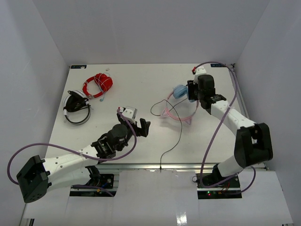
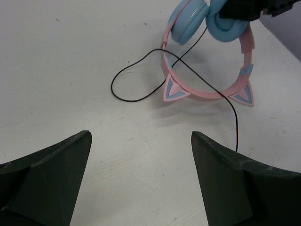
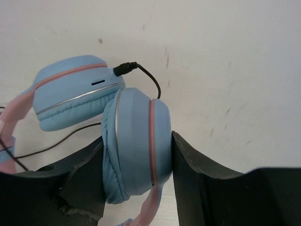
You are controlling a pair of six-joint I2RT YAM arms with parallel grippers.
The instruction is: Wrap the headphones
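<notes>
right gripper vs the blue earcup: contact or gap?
Touching. Right wrist view: the right gripper has both fingers pressed against the earcup sides, no gap.

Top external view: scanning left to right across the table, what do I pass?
black-and-white headphones → red headphones → left hand, open over bare table → cat-ear headphones, one earcup clamped in the right hand at their right end.

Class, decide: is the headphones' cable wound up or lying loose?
Loose: the cable sprawls in open curves away from the headphones, unwound.
</notes>
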